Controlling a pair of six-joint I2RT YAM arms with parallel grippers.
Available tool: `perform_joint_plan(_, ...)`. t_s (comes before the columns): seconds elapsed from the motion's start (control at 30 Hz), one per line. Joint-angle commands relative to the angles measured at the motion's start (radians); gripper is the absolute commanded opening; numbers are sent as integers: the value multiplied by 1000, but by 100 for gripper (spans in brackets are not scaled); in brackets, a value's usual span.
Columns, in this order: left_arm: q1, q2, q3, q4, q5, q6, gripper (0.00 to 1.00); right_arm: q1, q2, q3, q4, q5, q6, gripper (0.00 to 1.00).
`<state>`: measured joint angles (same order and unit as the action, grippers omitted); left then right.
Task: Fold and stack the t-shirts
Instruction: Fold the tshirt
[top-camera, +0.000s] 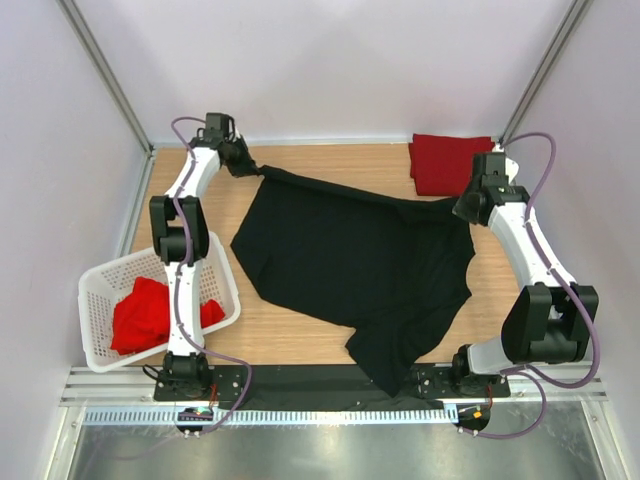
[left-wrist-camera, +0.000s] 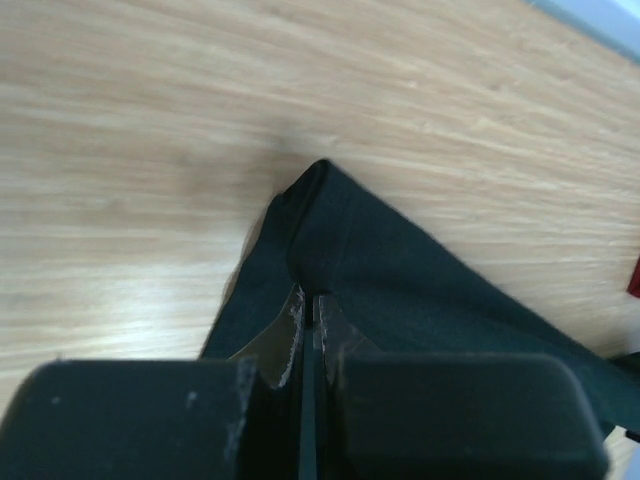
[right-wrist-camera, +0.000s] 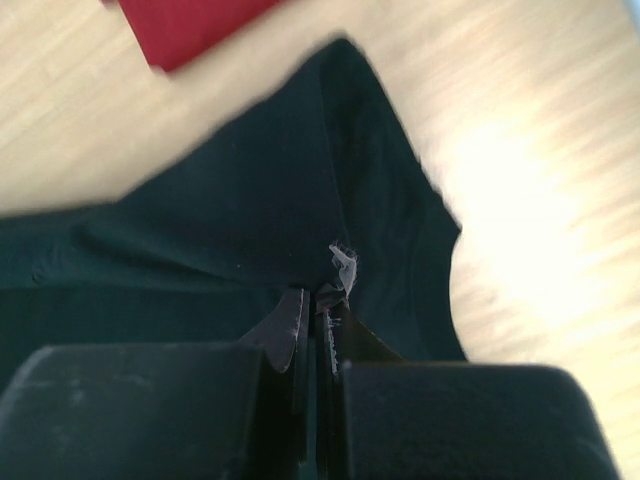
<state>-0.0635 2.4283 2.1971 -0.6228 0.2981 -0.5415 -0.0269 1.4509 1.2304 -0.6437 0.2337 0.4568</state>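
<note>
While the overhead view lays out the whole black t-shirt (top-camera: 360, 270), spread across the wooden table (top-camera: 300, 335) with its lower part reaching the near edge between my two bases, only my wrist cameras show how I hold it. My left gripper (left-wrist-camera: 313, 312) is clamped tight on a peaked corner of the black cloth at the far left of the table. My right gripper (right-wrist-camera: 318, 300) pinches the shirt's far edge on the other side, beside a small pale tag (right-wrist-camera: 344, 265) that I take for a label, though the blur leaves me unsure. From above, the cloth runs as a nearly straight line between the two grips. My right wrist camera catches only a corner of the folded red t-shirt (top-camera: 447, 163); the top view shows it lying flat at the far right, just behind my right gripper. At the near left, beside my left arm, a white lattice basket (top-camera: 95, 300) holds crumpled red cloth (top-camera: 145, 315); I cannot tell how many shirts it makes up.
</note>
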Motion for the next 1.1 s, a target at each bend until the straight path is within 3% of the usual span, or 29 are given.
perform_joint_plan(0.0,17,-66,-17,-87,6,32,0,2,-55,-42,-71,-51,46,1)
perform_joint_plan(0.27,17,-135,-180,-130,-80,5,0,2,-109,-170,-94,-100,75,1)
perform_joint_plan(1.07,19,-94,-155,-267,-91,66,0,2,-150,-273,-119,-128,51,1)
